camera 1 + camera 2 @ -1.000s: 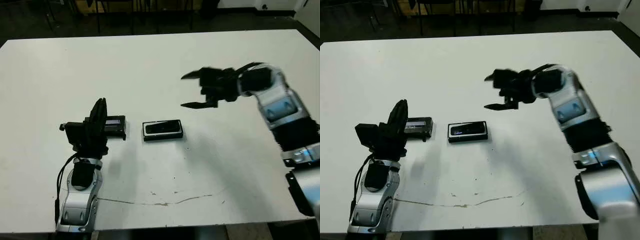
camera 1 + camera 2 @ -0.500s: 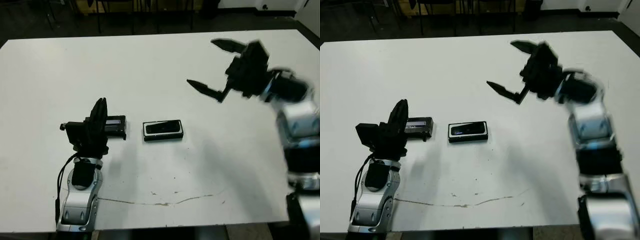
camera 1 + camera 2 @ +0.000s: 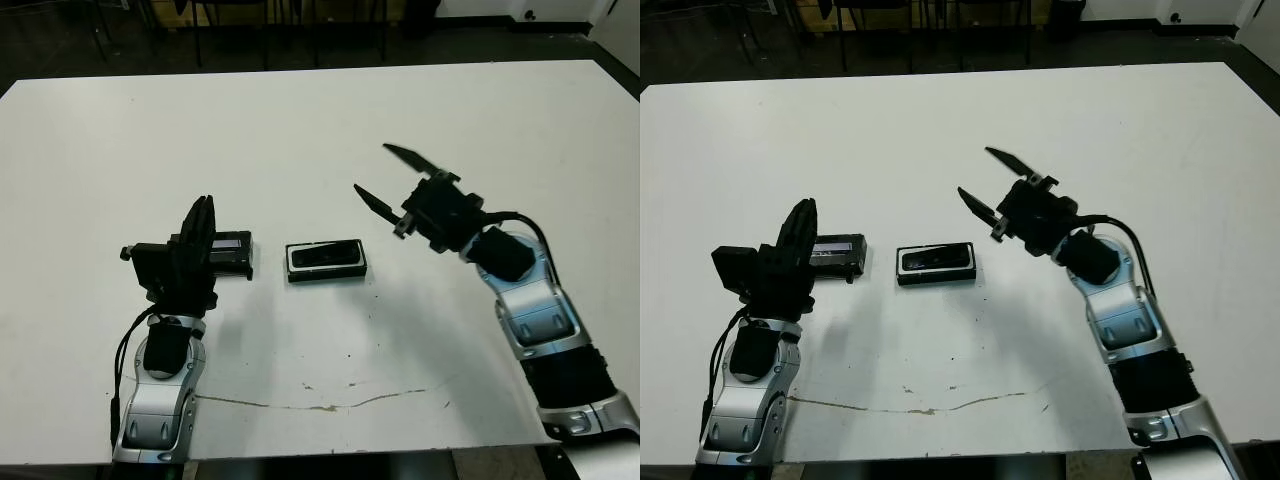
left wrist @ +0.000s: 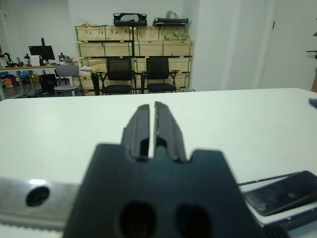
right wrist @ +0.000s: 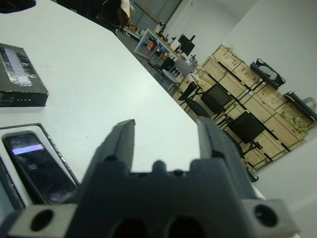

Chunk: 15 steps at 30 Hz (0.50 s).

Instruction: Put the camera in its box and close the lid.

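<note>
On the bare white table [image 3: 320,130] your camera [image 3: 325,256] already sat in the box [image 3: 326,261], so you wanted that stiff, slick-looking lid [image 3: 228,254] pinched by its long edges, right gripper [image 3: 385,173] spread wide, left gripper [image 4: 148,130] closed empty.

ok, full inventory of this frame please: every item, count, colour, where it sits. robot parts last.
table: 1, white, fills the view; thin dark crack line near its front edge.
box: 1, black outside with white lining, mid-table, open.
camera: 1, black, lying in the box, small lit screen showing in the right wrist view.
lid: 1, black with a greyish strip, flat on the table beside the box, on the robot's left of it.
chairs: several, black, beyond the table in the left wrist view.
crates: stacked, pale wood, against the back wall.
left claw: 1, black, shut, empty, upright by the lid.
right claw: 1, black, open, empty, raised on the box's right.
</note>
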Each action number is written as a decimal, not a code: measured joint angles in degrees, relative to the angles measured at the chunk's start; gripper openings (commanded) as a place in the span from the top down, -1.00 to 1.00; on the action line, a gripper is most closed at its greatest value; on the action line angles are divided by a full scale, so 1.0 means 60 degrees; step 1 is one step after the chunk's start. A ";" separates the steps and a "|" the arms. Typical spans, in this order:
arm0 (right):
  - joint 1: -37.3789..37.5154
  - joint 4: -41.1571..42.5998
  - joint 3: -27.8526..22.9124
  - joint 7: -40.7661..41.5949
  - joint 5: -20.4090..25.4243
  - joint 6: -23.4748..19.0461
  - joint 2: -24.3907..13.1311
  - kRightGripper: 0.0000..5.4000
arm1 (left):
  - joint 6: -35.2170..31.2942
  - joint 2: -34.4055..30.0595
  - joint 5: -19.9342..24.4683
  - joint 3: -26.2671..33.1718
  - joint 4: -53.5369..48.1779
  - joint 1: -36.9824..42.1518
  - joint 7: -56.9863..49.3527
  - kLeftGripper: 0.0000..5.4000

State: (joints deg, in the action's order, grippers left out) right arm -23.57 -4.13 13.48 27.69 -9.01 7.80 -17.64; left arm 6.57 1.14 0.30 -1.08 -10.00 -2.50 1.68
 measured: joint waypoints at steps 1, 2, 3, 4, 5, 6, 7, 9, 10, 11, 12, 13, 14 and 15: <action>0.0004 -0.0112 0.0057 -0.0055 -0.0086 0.0084 0.0011 0.45 | 0.0000 0.0000 -0.0001 -0.0001 -0.0001 0.0000 0.0000 1.00; 0.0006 -0.0210 0.0119 -0.0079 -0.0165 0.0122 0.0011 0.52 | 0.0000 0.0000 -0.0001 -0.0002 -0.0002 0.0000 0.0000 1.00; 0.0013 -0.0280 0.0190 -0.0088 -0.0267 0.0150 0.0010 0.59 | 0.0000 0.0000 -0.0001 -0.0003 -0.0005 -0.0002 0.0000 1.00; 0.0028 -0.0312 0.0259 -0.0090 -0.0353 0.0156 0.0011 0.65 | 0.0000 0.0000 -0.0001 -0.0003 -0.0009 -0.0002 0.0000 1.00; 0.0035 -0.0345 0.0313 -0.0093 -0.0431 0.0164 0.0011 0.72 | 0.0000 0.0000 -0.0002 -0.0003 -0.0011 -0.0004 0.0000 1.00; 0.0040 -0.0405 0.0355 -0.0102 -0.0476 0.0176 0.0011 0.79 | 0.0000 0.0000 -0.0002 -0.0003 -0.0016 -0.0005 0.0000 1.00; 0.0055 -0.0493 0.0389 -0.0133 -0.0500 0.0199 0.0012 0.86 | -0.0001 0.0000 -0.0001 -0.0002 -0.0022 -0.0007 0.0000 1.00; 0.0109 -0.0672 0.0430 -0.0166 -0.0535 0.0300 0.0012 0.99 | -0.0002 0.0000 -0.0001 -0.0002 -0.0024 -0.0016 0.0000 1.00; 0.0146 -0.0732 0.0470 -0.0155 -0.0550 0.0320 0.0009 0.99 | -0.0002 0.0000 -0.0002 -0.0001 -0.0024 -0.0019 -0.0001 1.00; 0.0173 -0.0779 0.0524 -0.0145 -0.0573 0.0319 0.0007 0.99 | -0.0002 0.0002 -0.0004 -0.0003 -0.0024 -0.0019 -0.0001 1.00; 0.0203 -0.0820 0.0571 -0.0127 -0.0612 0.0318 0.0004 0.99 | -0.0002 0.0003 -0.0004 -0.0003 -0.0024 -0.0019 -0.0001 1.00; 0.0229 -0.0865 0.0611 -0.0108 -0.0657 0.0318 0.0000 0.99 | -0.0002 0.0003 -0.0005 -0.0003 -0.0024 -0.0019 -0.0001 1.00; 0.0270 -0.0892 0.0644 -0.0077 -0.0671 0.0318 -0.0005 0.99 | -0.0002 0.0003 -0.0006 -0.0005 -0.0024 -0.0019 -0.0001 1.00; 0.0316 -0.0906 0.0674 -0.0059 -0.0683 0.0318 -0.0011 0.99 | -0.0002 0.0003 -0.0009 -0.0006 -0.0025 -0.0020 -0.0001 1.00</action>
State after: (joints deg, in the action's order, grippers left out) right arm -21.67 -9.57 17.52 27.34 -13.11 9.70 -17.70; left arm 6.56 1.16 0.25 -1.12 -10.15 -2.62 1.67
